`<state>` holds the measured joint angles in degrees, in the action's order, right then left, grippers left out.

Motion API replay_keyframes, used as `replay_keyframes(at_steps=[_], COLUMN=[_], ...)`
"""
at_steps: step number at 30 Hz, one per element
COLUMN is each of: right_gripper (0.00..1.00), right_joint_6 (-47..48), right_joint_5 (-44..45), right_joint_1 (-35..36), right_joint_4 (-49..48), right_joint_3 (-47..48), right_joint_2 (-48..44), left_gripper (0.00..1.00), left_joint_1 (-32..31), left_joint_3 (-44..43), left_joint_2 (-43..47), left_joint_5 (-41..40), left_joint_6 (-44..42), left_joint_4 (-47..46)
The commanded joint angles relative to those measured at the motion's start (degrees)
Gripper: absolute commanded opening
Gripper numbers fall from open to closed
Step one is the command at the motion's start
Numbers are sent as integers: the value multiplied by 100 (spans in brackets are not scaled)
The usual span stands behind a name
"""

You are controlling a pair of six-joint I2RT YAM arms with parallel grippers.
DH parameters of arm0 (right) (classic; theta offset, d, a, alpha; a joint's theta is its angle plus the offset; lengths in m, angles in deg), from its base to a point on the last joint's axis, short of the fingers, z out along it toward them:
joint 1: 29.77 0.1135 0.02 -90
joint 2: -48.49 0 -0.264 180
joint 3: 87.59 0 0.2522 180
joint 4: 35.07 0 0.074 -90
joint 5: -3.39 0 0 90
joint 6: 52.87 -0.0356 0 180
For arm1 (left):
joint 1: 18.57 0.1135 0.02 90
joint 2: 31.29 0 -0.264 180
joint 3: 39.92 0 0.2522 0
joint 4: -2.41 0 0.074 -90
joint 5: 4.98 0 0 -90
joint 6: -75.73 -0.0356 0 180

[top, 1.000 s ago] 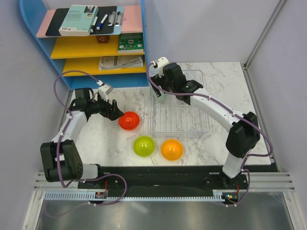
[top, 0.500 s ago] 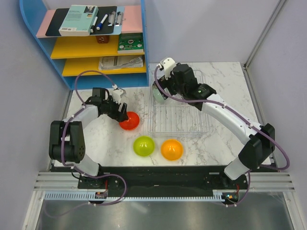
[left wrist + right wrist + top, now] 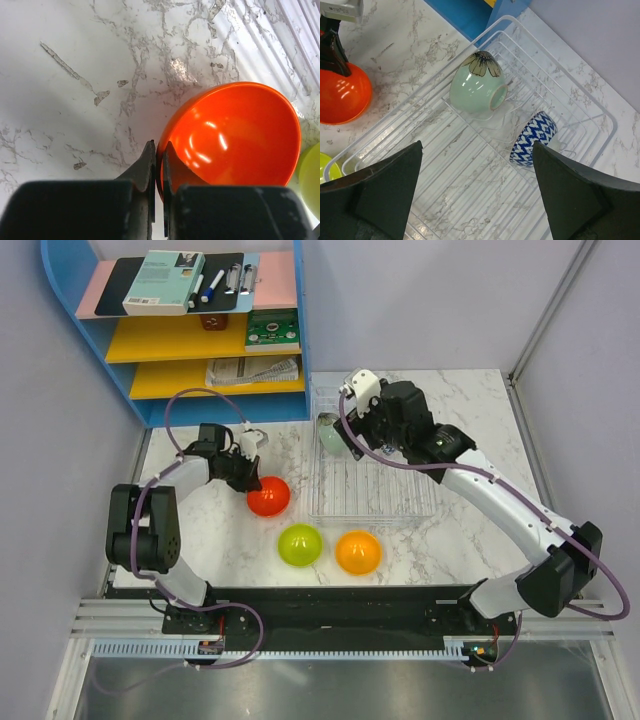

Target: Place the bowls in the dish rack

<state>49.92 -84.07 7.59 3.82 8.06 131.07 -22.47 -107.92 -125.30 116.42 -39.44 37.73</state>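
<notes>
Red bowl (image 3: 235,145) is the one that counts. It sits on the surface (image 3: 230,530) right at your left hand (image 3: 159,150), w/ its body spreading ahead & to the right of the fingertips. Fingers are almost together, only a thin slit btwn them, & the bowl's near edge runs into that slit. It looks clamped on the bowl's wall, though the wrist view is too tight to show how deep the bite goes.

Left arm lies low, forearm close to the surface, hand pointing toward the dish rack (image 3: 370,490). The rack is just beyond the bowl, on that hand's far-right side. Its long axis runs away from the arm bases, so the rim nearest the bowl is a long side wall. Judging from this, the next move is probably lift, carry right over that rim, then set into a free slot.

Your right hand (image 3: 477,144) hovers over the rack, fingers wide apart, holding nothing. Ahead of it, the pale green bowl (image 3: 475,92) lies on its side w/ its foot toward the patterned bowl (image 3: 535,137). Both are in the far part of the rack.

Lime bowl (image 3: 299,544) & orange bowl (image 3: 358,551) wait on the surface, behind & right of the left hand. Left arm is nearer the lime one; orange sits approx. btwn both arms.
</notes>
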Motion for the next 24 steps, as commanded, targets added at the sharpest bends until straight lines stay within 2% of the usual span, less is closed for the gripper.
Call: replay_keyframes(at_steps=[1, 5, 6, 13, 19, 22, 24], right_gripper=[98, 97, 98, 98, 98, 98, 98], right_joint_6=[-93, -646, -795, -2156, -2922, -3501, -4309], right_joint_5=[-429, -1439, -2033, -4321, -5596, -6088, -6397], right_joint_1=[-150, -449, -554, -923, -1196, -1249, -1319], right_joint_4=[89, 89, 72, -192, -762, -1481, -2114], right_joint_3=[-182, -226, -217, -164, -269, -550, -752], right_joint_2=[-366, -471, -472, 19, 573, 732, 776], left_gripper=[2, 2, 2, 2, 2, 2, 2], left_joint_1=[-23, 12, 12, -268, -822, -1050, -1147], left_joint_3=[-315, -605, -701, -1571, -1766, -1783, -1844], left_joint_2=[32, 619, 726, 1386, 1544, 1614, 1623], left_joint_5=[24, 277, 410, 2202, 2424, 2258, 2108], left_joint_6=[-348, -454, -454, -199, 108, 258, 284], left_joint_4=[260, 480, 620, 815, 482, 130, 32])
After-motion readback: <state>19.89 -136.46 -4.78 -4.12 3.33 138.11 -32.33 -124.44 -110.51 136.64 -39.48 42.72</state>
